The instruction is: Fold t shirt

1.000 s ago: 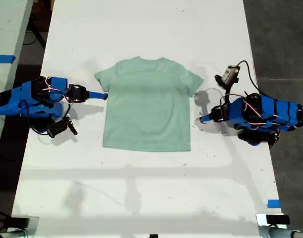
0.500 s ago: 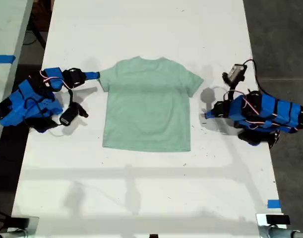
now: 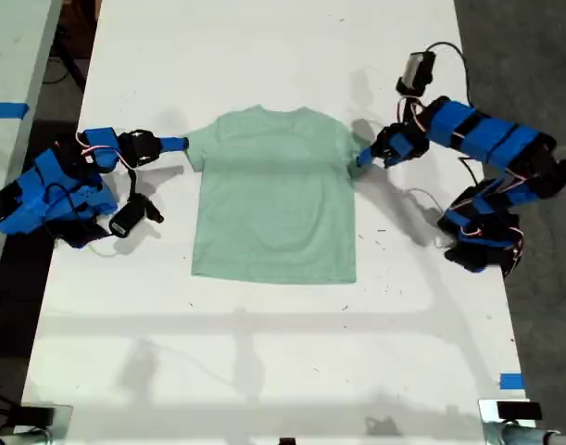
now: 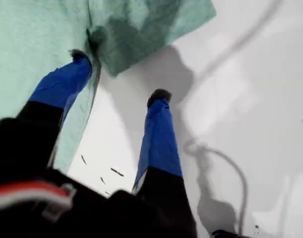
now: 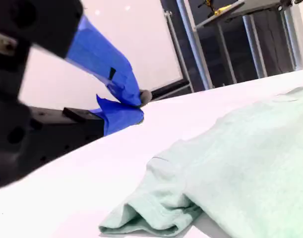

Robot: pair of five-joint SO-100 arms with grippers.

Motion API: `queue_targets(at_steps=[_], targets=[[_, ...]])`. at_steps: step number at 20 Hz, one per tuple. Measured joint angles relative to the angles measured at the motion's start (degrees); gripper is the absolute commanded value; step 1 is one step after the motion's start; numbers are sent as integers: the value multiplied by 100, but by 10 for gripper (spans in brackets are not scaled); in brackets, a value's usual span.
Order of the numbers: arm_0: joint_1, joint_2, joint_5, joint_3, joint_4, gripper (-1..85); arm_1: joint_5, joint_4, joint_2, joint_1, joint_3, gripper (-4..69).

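One pale mint-green cloth t shirt (image 3: 275, 193) flat on white table (image 3: 264, 56); first gripper (image 4: 119, 74) spread at sleeve, second gripper (image 5: 136, 106) pressed together beside other sleeve.

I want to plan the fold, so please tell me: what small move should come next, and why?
Probably close my first gripper on the sleeve. Its jaws stand open at the edge of the t shirt, one finger on the cloth and one on the bare table, so nothing is gripped yet. My second gripper looks shut beside the other sleeve.
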Motion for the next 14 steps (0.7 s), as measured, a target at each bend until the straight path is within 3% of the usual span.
queue_targets(at_steps=[6, 8, 10, 14], targets=[[97, 0, 0, 0, 0, -2, -439, -26, -3217, 703, -2531, 245], [88, 0, 0, 0, 0, -2, -466, 105, -3410, 905, -2918, 181], [88, 0, 0, 0, 0, -2, -483, 176, -3507, 1028, -3050, 10], [88, 0, 0, 0, 0, -2, -483, 246, -3744, 1063, -3261, 12]])
